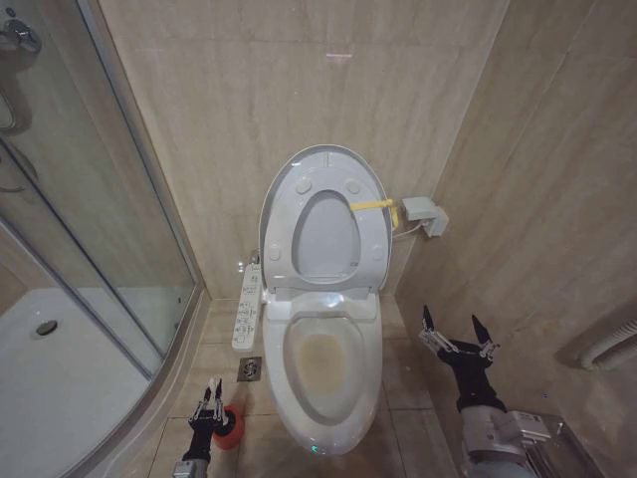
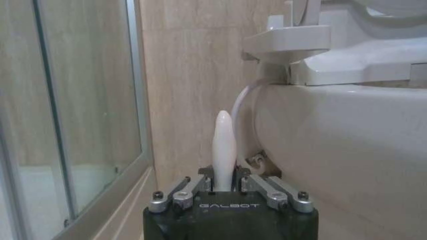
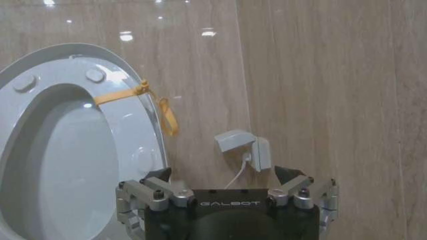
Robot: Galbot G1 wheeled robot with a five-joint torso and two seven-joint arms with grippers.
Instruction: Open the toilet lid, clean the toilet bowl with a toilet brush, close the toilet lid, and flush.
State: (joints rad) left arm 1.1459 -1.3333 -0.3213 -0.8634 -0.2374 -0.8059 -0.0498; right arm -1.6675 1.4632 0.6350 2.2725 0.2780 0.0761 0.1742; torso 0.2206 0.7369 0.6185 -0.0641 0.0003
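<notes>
The toilet lid (image 1: 325, 157) stands raised against the back wall, and the seat ring (image 1: 280, 231) is up with it, tied by a yellow strap (image 1: 372, 206). Below them the toilet bowl (image 1: 320, 360) lies uncovered, its inside stained yellowish. On the floor to the bowl's left, my left gripper (image 1: 207, 402) hangs over the red holder cup (image 1: 231, 429). In the left wrist view this gripper (image 2: 223, 181) is shut on the white handle of the toilet brush (image 2: 223, 142); the bristle head is hidden. My right gripper (image 1: 456, 335) is open to the right of the bowl, holding nothing, and its fingers (image 3: 159, 175) face the raised lid (image 3: 127, 80).
A glass shower enclosure (image 1: 90, 199) and white shower tray (image 1: 50, 378) close off the left. A control panel (image 1: 247, 307) juts out beside the bowl, above a floor drain (image 1: 250, 369). A grey wall box (image 1: 422, 213) and tiled wall stand on the right, with a hose (image 1: 609, 354) lower down.
</notes>
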